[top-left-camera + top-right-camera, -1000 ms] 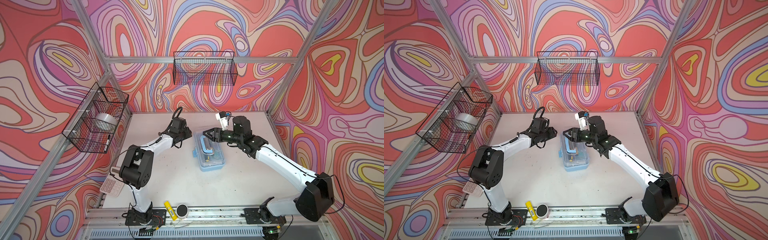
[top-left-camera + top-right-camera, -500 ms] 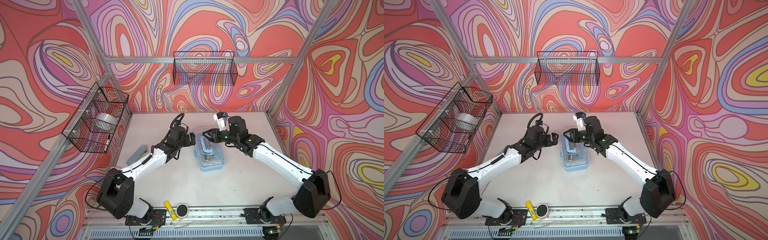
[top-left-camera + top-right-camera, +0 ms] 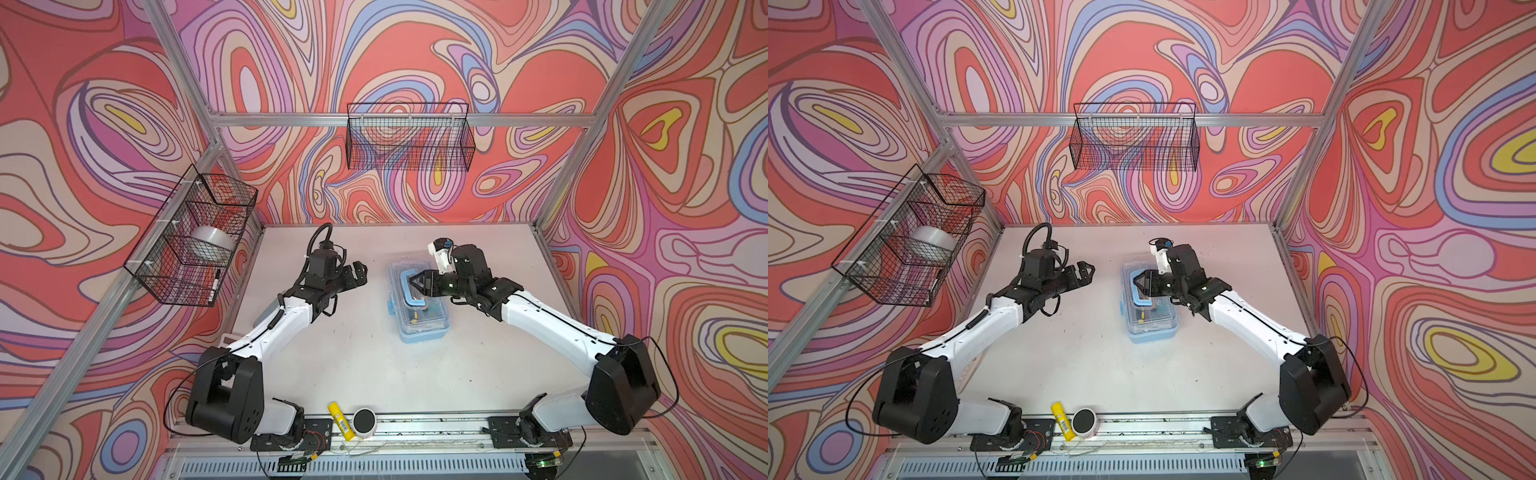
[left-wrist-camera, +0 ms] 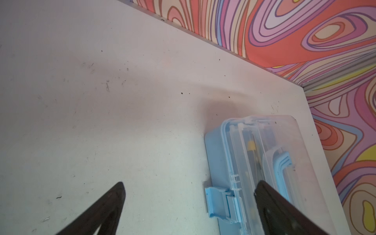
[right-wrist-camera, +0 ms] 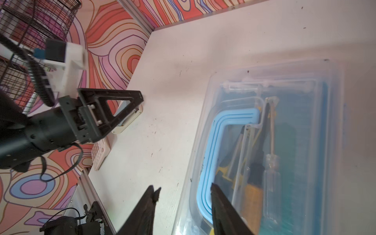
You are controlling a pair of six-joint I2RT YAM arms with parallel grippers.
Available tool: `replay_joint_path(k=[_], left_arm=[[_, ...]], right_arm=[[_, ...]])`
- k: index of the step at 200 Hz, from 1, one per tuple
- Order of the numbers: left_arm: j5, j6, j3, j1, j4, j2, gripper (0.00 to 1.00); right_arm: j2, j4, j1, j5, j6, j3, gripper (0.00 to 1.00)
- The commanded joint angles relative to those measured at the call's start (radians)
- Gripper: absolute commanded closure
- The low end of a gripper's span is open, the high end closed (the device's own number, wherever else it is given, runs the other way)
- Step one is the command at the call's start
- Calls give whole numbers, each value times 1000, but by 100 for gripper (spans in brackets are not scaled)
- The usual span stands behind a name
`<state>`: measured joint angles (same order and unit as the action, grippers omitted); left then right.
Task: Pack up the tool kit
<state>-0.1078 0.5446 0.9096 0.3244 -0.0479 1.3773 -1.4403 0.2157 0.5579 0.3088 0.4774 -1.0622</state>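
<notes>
Right wrist view: the case (image 5: 333, 126) is seen with its clear lid (image 5: 284, 81) down over the tools (image 5: 270, 162). The right gripper (image 5: 183, 189) is held just above the blue handle (image 5: 219, 130), jaws partly apart and clamped on nothing. In a top view the case is found on the desk (image 3: 374, 365), right of centre, its long axis laid from 12 to 6 o'clock. Its latch (image 3: 390, 306) is set on the 9 o'clock side and appears swung out, unfastened. The left gripper (image 3: 362, 274), jaws spread wide, is poised between 9 and 10 o'clock of the case, apart from it. The latch is judged nearer the left arm, so fastening would best be approached from that side.
</notes>
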Motion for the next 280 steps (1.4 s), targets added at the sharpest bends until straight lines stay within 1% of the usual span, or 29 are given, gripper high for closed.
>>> replay_joint_path(k=[1, 16, 32, 52, 64, 80, 88, 94, 102, 104, 113, 119, 135, 155, 159, 180, 203, 226, 255, 280], left_arm=[[109, -78, -86, 90, 55, -52, 0], [189, -103, -157, 170, 127, -74, 0], [242, -106, -217, 222, 178, -87, 0], [256, -100, -308, 241, 280, -107, 0], [286, -78, -371, 245, 353, -129, 0], [303, -53, -445, 245, 407, -156, 0], [313, -24, -443, 245, 375, -168, 0], [296, -14, -431, 245, 325, -178, 0], [259, -30, -404, 245, 241, -181, 0], [248, -35, -374, 245, 226, -181, 0], [200, -64, -348, 246, 199, -169, 0], [193, -72, -341, 250, 184, -161, 0], [190, -96, -350, 269, 187, -150, 0], [170, -98, -385, 284, 249, -155, 0], [169, -95, -424, 287, 259, -156, 0], [193, -75, -448, 297, 278, -151, 0], [228, -55, -490, 332, 351, -141, 2], [227, -32, -515, 362, 395, -112, 5], [287, -28, -534, 415, 449, -67, 5], [359, -63, -501, 443, 451, -9, 5]], right_arm=[[17, -27, 3, -80, -25, 42, 54], [17, -15, 3, -124, -38, 55, 55], [32, -12, 3, -153, -50, 67, 54], [47, -8, 4, -186, -60, 73, 50], [42, 2, 4, -203, -67, 67, 47], [30, 14, 3, -239, -73, 62, 46], [30, 9, 3, -255, -74, 71, 47], [34, -1, 3, -260, -73, 82, 47], [38, -11, 3, -265, -73, 98, 47], [40, -13, 3, -266, -73, 101, 47], [48, -19, 3, -266, -69, 117, 47], [55, -24, 3, -266, -63, 130, 47], [83, -47, 4, -262, -45, 170, 47], [114, -68, 3, -271, -29, 208, 47], [118, -67, 3, -271, -28, 212, 48], [144, -52, 4, -268, -12, 223, 48], [170, -59, 3, -258, 5, 246, 49], [167, -68, 3, -252, 18, 258, 50], [155, -63, 4, -253, 24, 254, 50], [142, -69, 4, -255, 29, 249, 50]])
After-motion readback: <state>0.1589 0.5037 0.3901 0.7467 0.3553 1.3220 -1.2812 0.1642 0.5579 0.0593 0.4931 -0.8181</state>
